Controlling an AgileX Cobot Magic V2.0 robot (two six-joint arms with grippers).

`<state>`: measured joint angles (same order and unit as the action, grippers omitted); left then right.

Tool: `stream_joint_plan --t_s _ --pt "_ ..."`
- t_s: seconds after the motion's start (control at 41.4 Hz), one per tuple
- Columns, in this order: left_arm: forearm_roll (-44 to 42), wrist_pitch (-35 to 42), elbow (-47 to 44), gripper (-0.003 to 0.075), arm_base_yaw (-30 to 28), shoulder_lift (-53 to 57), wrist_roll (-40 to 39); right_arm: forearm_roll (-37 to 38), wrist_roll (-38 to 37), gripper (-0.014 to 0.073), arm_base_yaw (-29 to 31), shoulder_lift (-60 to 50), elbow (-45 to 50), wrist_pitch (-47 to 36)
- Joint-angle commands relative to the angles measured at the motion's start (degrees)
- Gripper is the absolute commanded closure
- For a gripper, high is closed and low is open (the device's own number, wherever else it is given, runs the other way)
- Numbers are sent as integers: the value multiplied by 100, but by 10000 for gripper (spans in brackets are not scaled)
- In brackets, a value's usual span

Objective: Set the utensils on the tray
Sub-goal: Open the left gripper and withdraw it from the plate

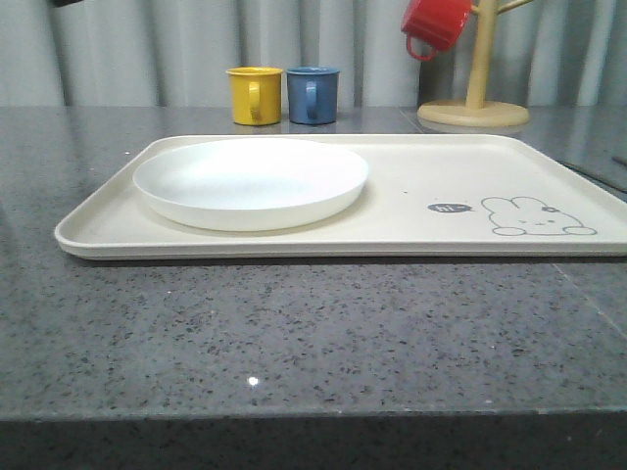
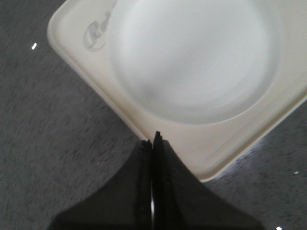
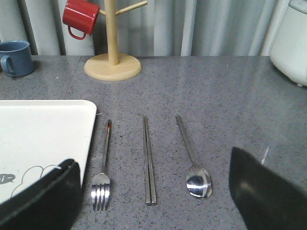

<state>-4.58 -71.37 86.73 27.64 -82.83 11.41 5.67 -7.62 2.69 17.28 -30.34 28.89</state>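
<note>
Right wrist view: a fork, a pair of chopsticks and a spoon lie side by side on the grey counter, just off the tray edge. Their long axes run roughly 12 to 6 o'clock, fork tines and spoon bowl at the 6 o'clock ends. The right gripper hangs with its fingers spread wide apart. On the tray's other half sits a white plate; above that corner, the left gripper has its fingers pressed together.
</note>
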Motion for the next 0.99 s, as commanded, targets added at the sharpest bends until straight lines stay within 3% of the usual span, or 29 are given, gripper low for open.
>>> stream_joint_plan --t_s 0.0,0.169,0.29,0.629,0.967 --pt "110 -8 -357 739 -628 556 -176 92 52 -52 -2 92 -197 -421" --pt "496 668 -1527 739 -1658 1280 -186 92 52 -52 -2 92 -197 -421" --pt "793 1463 -2331 739 -2068 1930 -185 92 52 -52 -2 92 -197 -421" --pt "833 4134 -4790 739 -2109 4610 -174 92 52 -52 -2 92 -197 -421" --pt "833 4730 -6149 739 -2109 7353 -174 92 52 -52 -2 92 -197 -421"
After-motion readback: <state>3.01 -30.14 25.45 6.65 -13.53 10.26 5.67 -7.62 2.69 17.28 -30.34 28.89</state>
